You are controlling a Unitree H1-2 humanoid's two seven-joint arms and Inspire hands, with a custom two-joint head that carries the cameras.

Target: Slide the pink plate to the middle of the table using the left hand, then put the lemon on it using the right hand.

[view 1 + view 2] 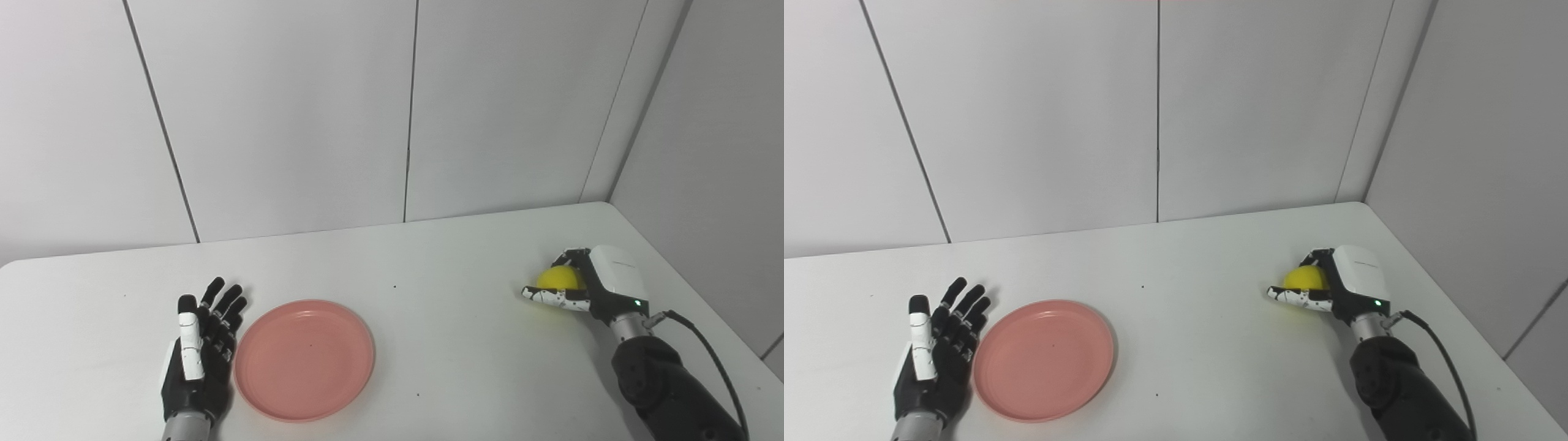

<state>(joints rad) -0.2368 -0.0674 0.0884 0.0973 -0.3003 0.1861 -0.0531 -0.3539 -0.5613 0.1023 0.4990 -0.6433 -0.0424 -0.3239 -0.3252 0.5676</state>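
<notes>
A pink plate (304, 358) lies flat on the white table (429, 269), left of the middle and near the front edge. My left hand (199, 349) rests open just left of the plate, palm turned toward its rim, fingers straight and apart, holding nothing. Far to the right, a yellow lemon (558, 278) sits low at the table surface. My right hand (603, 285) is wrapped round it: the thumb runs along the lemon's front and the fingers curl over its back. Part of the lemon is hidden by the hand.
The table's right edge runs close beside the right arm, and its cable (704, 343) loops out toward that edge. Grey wall panels (404, 110) stand behind the table and along its right side.
</notes>
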